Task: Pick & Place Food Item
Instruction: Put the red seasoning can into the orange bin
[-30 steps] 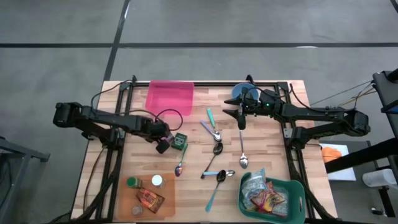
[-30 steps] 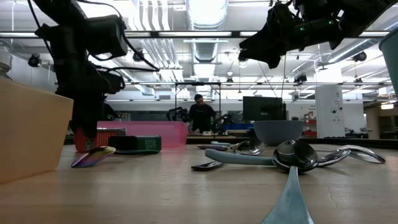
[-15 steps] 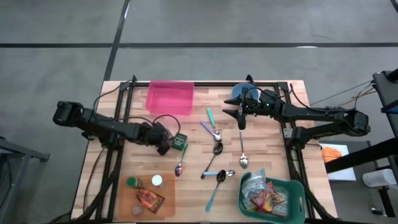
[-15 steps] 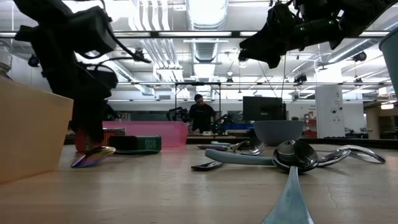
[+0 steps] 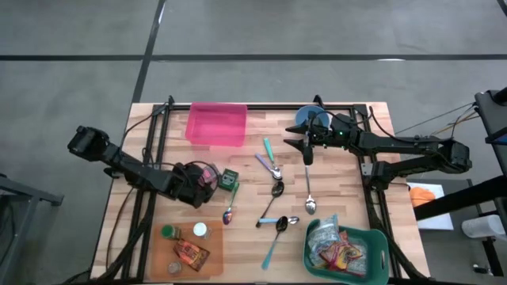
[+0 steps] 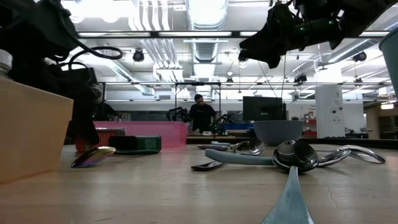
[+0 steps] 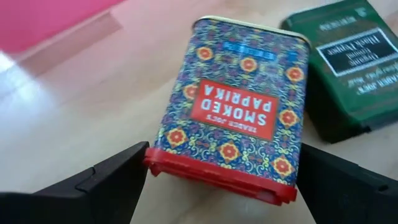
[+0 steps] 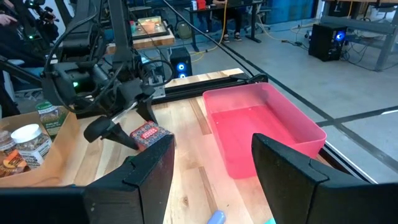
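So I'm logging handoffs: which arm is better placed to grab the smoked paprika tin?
Left. The left gripper already has its open fingers either side of the smoked paprika tin, beside the green tin. The right gripper hangs over the spoons, well away.

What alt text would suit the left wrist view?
The open left claw straddles a smoked paprika tin with a red lid, lying on the wooden table. A green tin lies beside it.

Bright, even overhead light; ceiling lamps (image 6: 205, 12) glare in the low view, where the nearest spoon (image 6: 287, 199) blurs.
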